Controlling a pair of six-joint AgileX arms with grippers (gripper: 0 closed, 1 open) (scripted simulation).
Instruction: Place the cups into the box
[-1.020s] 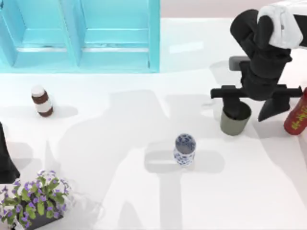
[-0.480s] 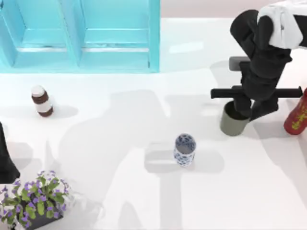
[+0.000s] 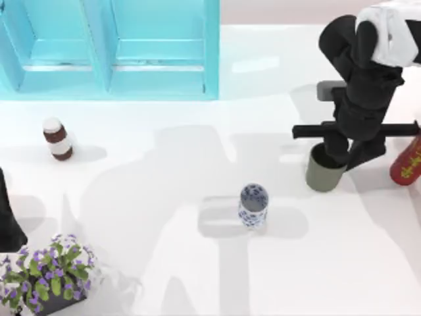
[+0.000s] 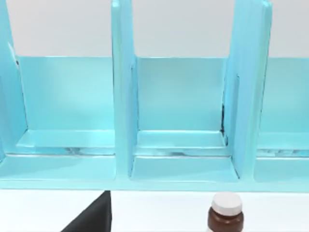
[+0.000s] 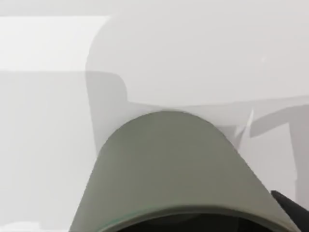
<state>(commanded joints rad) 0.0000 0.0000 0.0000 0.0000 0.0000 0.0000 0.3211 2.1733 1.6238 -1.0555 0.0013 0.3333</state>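
Right gripper clenched on the olive-grey cup, far right of the table, one finger apparently inside the rim to carry it upright. Patterned cup waits mid-table. Blue box far left. Left arm parked at left edge.

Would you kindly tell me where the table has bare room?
Free: the stretch between the brown jar and the patterned cup, and the near right corner. Crowded: the right edge, where the right claw grips the olive cup beside the red bottle.
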